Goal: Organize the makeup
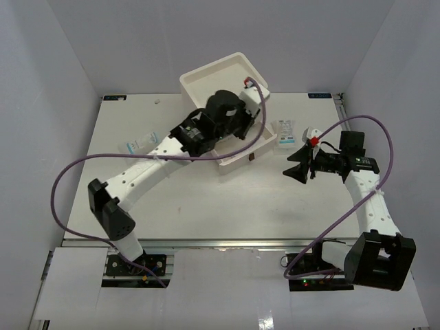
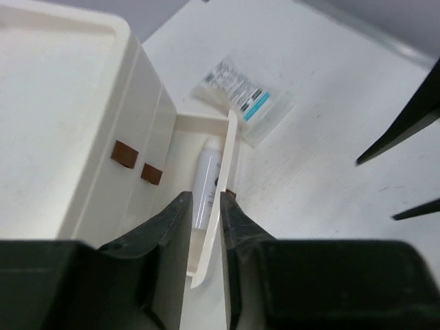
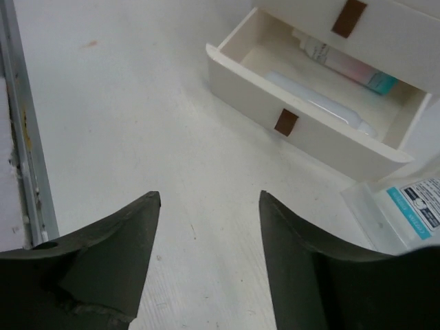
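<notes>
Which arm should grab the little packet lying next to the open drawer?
Probably the right. The right gripper is open, empty and close to the packet. The left gripper is busy, moving high above the open drawer.

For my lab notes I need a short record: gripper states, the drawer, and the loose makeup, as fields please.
drawer: bottom one, pulled out, tube inside
left gripper: high above the open drawer; grip unclear
right gripper: open, holding nothing
packet: on the table, right of the drawer box
white-and-blue item: on the table, left of the drawer box
</notes>
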